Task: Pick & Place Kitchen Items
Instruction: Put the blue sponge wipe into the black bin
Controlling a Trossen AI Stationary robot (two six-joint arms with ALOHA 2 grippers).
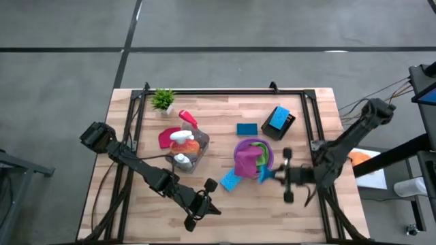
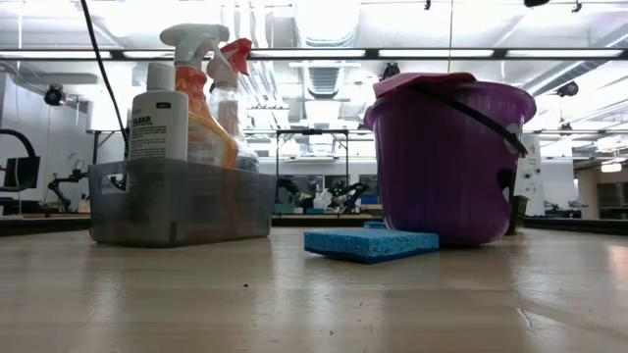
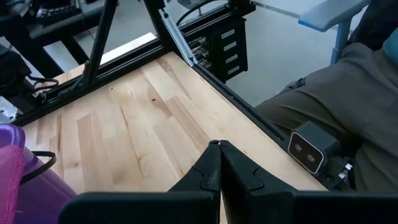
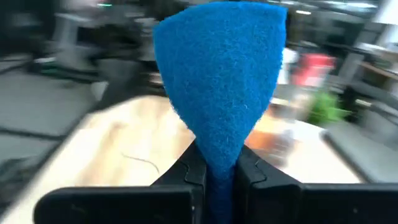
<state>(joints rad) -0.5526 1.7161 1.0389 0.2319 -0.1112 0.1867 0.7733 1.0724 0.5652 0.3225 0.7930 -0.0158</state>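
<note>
We see the right pincer pinching a blue cloth beside the purple bucket. The left pincer is pressed together over the bare wooden surface.

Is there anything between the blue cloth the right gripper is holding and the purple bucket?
Nothing visible. The right gripper is shut on a blue cloth right beside the purple bucket, with no object between them. Cloths already fill much of the bucket's opening.
</note>
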